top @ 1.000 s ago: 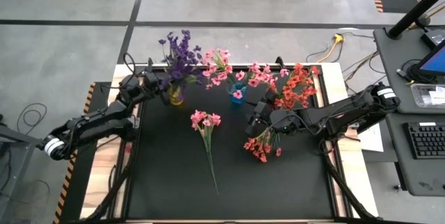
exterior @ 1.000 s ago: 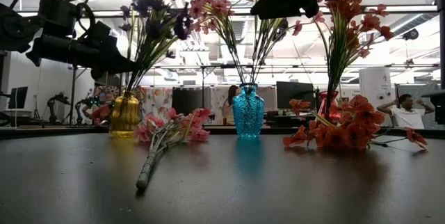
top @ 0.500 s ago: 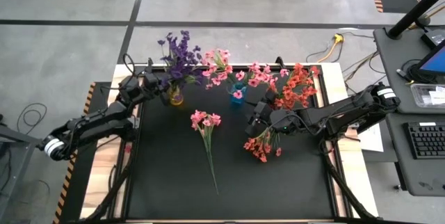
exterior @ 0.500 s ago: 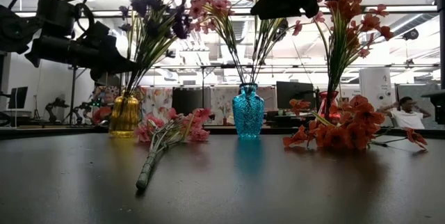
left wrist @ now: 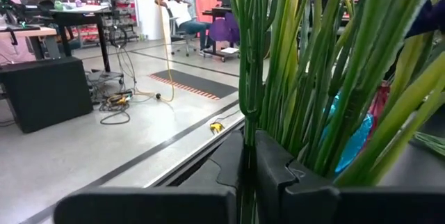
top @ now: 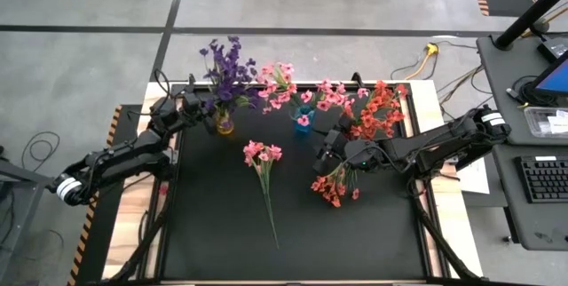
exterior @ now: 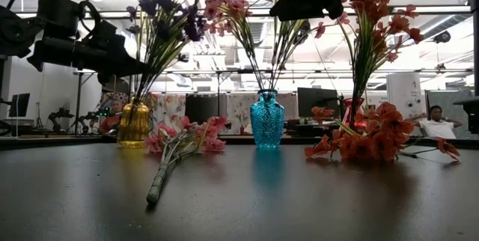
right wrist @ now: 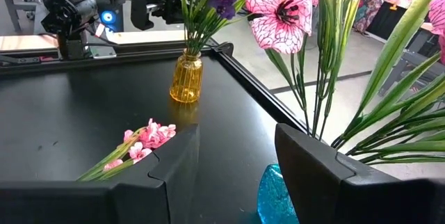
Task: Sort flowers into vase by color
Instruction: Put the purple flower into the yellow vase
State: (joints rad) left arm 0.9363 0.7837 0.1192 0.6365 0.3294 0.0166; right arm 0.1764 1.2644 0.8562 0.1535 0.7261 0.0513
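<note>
Purple flowers (top: 227,71) stand in the yellow vase (top: 224,123), their stems pinched between the closed fingers of the left gripper (top: 202,105). Right gripper (top: 327,151), fingers half apart and empty, hangs above coral flowers (top: 335,184) lying beside a pink sprig (top: 263,163).

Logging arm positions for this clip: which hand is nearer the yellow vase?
Left. The left hand is right at the purple flowers' stems just above the yellow vase; the right hand hovers beyond the blue vase, near the loose coral sprig.
</note>
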